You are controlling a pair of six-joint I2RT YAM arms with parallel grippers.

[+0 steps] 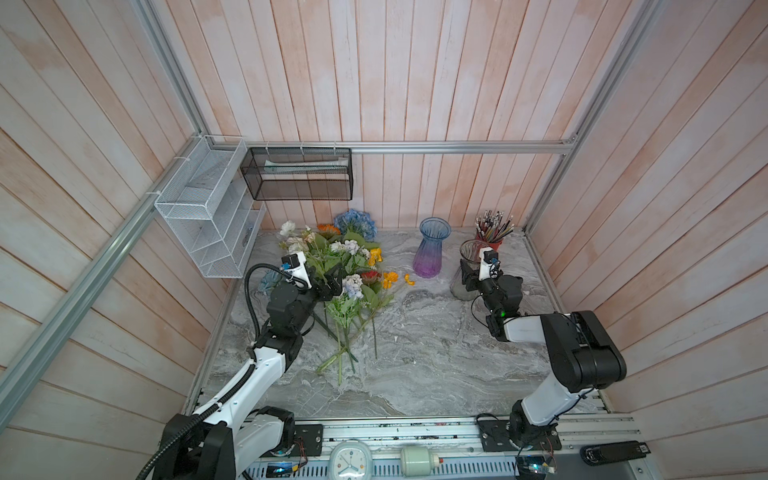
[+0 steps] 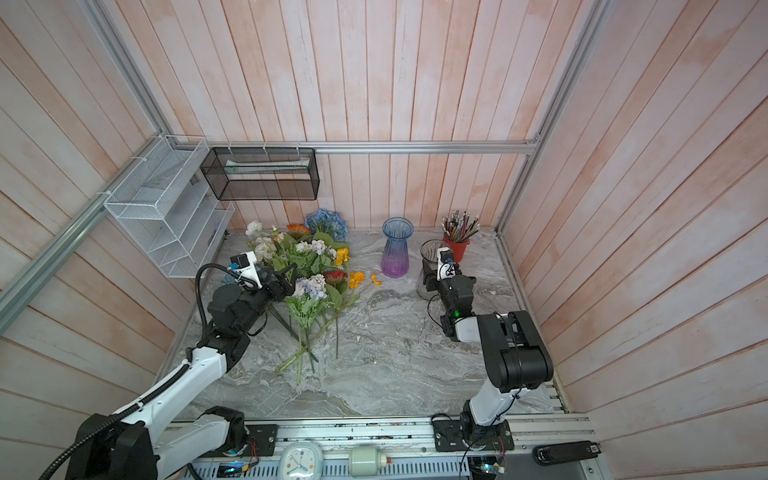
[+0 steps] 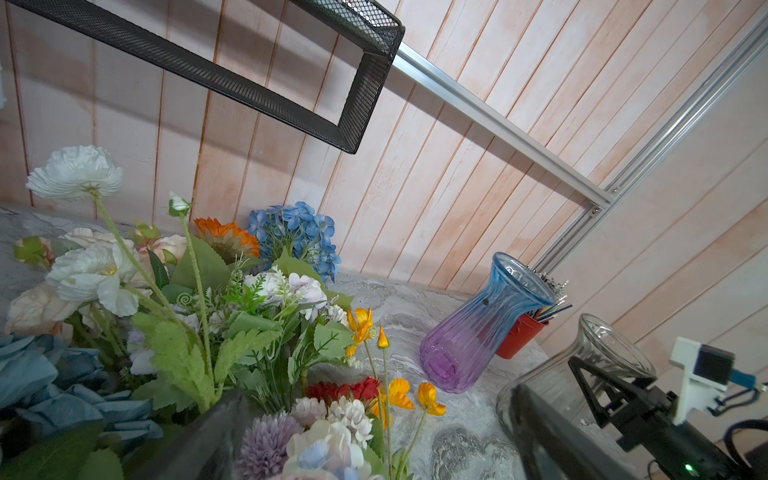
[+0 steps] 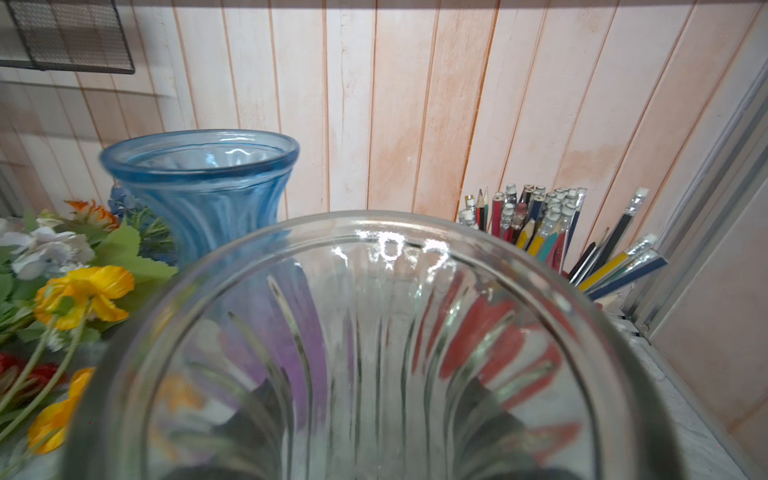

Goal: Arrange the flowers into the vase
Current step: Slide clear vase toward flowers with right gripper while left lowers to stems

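Left claw (image 1: 334, 277) hangs wide open right over the flowers (image 1: 353, 249), nothing in it! The whole bunch lies in a heap on the table (image 1: 436, 345), back-left in both top views, blooms toward the wall, green stems fanning out to the front. The left wrist view looks over blue hydrangea, white poppies and orange petals, with the claw's two dark fingers (image 3: 208, 436) spread far apart.

Over on the right, the right claw (image 1: 469, 274) is clasped around the clear glass vase (image 4: 382, 332), a finger on each side of the ribbed glass, the vase upright on the table. Just beside it stands the blue-and-purple vase (image 1: 430, 249), empty, between the flowers and the clear one. The red pot of pencils (image 1: 492, 232) sits in the back corner.
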